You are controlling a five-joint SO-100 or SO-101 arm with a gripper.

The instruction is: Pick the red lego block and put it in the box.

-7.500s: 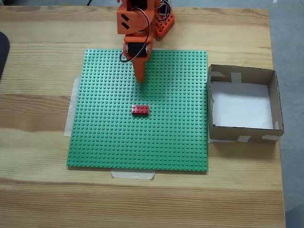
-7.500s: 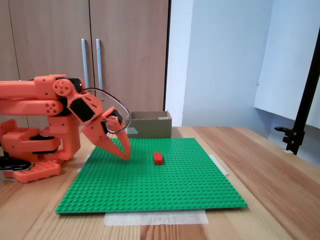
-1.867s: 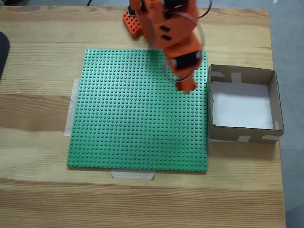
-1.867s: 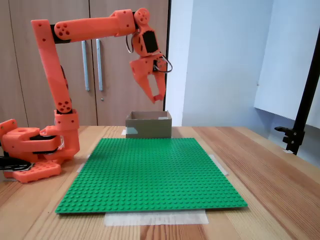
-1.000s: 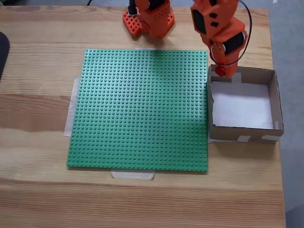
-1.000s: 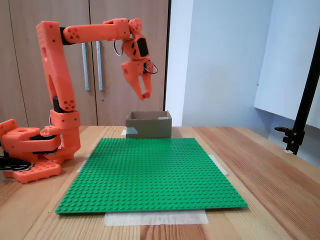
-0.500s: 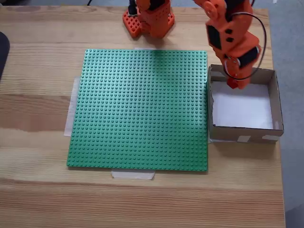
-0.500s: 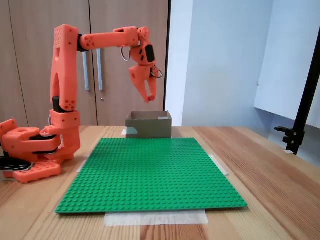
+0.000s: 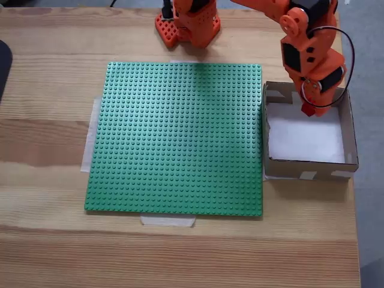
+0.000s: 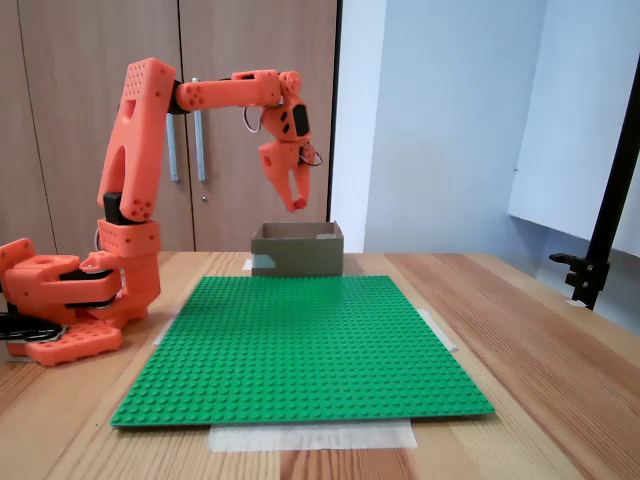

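Note:
My orange gripper point(image 9: 308, 108) hangs above the box point(image 9: 348, 129), over the far half of its white floor, and points down. It is shut on the red lego block point(image 9: 308, 110), a small red piece showing at the fingertips. In the side-on fixed view the gripper point(image 10: 296, 204) is a short way above the box point(image 10: 297, 249) rim, and the brick at its tip is hard to tell from the orange fingers.
The green baseplate point(image 9: 180, 138) lies taped to the wooden table, left of the box in the top-down fixed view. The arm's base point(image 9: 187, 24) stands at the table's far edge. A black stand point(image 10: 598, 230) rises at the right in the side-on view.
The gripper has carried the brick further right and over the box, from the green baseplate to above the inside. The upper arm has swung forward.

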